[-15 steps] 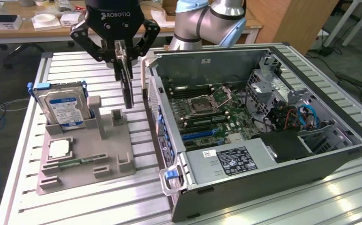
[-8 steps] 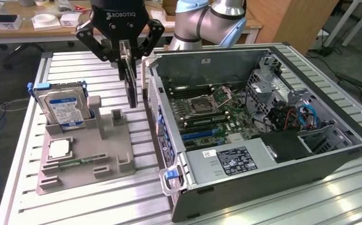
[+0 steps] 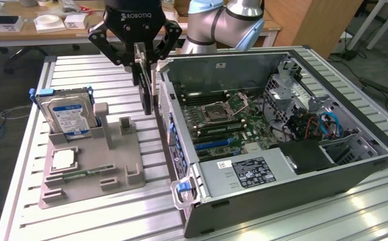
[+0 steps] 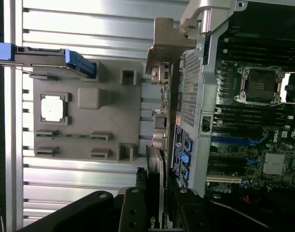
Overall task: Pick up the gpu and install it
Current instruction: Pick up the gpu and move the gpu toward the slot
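Gripper (image 3: 141, 64) clamped on gpu (image 3: 146, 93), card hanging vertical (apparently to suit the upward-facing motherboard (image 3: 227, 120)), between parts tray (image 3: 113, 150) and open case (image 3: 288, 201).

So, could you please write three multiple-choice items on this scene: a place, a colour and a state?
1. Where is the gpu? A in the gripper; B lying on the floor; C plugged into a slot.
2. The hard drive label is: A red; B blue; C yellow.
3. The computer case is: A shut; B open; C wrapped in cloth.
Answers: 1 A, the gripper clamps it upright; 2 B, the label facing out is blue; 3 B, the motherboard shows inside.
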Controlling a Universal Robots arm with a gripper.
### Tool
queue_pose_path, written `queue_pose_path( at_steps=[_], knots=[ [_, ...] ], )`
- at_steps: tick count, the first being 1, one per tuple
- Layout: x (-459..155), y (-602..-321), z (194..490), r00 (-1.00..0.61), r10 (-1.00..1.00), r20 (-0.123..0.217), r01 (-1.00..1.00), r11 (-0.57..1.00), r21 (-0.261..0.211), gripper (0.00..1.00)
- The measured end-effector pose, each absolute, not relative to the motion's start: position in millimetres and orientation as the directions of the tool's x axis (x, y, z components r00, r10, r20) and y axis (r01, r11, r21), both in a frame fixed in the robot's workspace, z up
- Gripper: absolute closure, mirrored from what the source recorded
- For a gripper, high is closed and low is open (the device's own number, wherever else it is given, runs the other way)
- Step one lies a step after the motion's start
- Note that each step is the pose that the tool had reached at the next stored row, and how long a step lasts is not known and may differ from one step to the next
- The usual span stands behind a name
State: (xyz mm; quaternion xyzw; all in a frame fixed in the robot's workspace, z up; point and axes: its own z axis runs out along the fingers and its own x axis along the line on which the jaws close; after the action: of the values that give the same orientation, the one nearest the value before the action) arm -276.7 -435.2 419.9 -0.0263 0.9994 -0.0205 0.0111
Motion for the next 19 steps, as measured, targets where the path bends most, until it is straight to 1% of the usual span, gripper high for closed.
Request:
queue_pose_path(
  at_steps=[15, 19],
  knots=[
    [-276, -435, 423, -0.998, -0.053, -0.021, -0.052, 0.998, -0.039, 0.73],
    [-260, -435, 423, -0.998, -0.053, -0.021, -0.052, 0.998, -0.038, 0.73]
  ],
)
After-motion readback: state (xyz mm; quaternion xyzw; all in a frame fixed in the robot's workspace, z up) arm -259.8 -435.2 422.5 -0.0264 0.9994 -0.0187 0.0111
